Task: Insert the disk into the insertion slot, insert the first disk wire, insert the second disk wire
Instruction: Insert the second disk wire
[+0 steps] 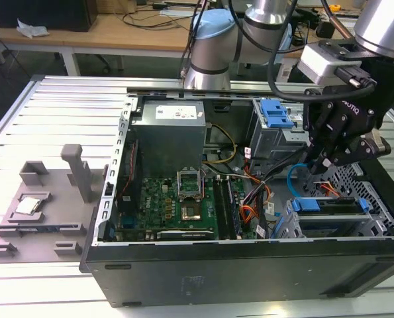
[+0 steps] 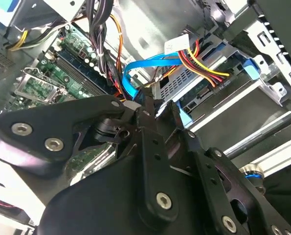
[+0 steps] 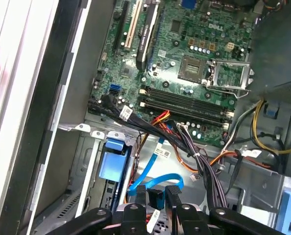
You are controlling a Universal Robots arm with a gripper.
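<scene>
Disk [image 1: 329, 206] is sitting in the slot [image 1: 382, 222], low on the exterior view's right inside the case [image 1: 249, 278]. Gripper [image 1: 314, 167] is hanging just above the slot. In the first wrist view the fingers [image 3: 138, 198] are around the black plug [image 3: 156, 198] of the blue wire [image 3: 150, 178] — not clamped yet, plug between the pads. In the second wrist view the blue wire is looping beside a red-yellow-orange wire bundle [image 2: 204, 66] that is running to the disk's rear edge — can't tell whether that one is seated. Motherboard [image 1: 177, 199] is lying beside the slot, toward the exterior view's left.
</scene>
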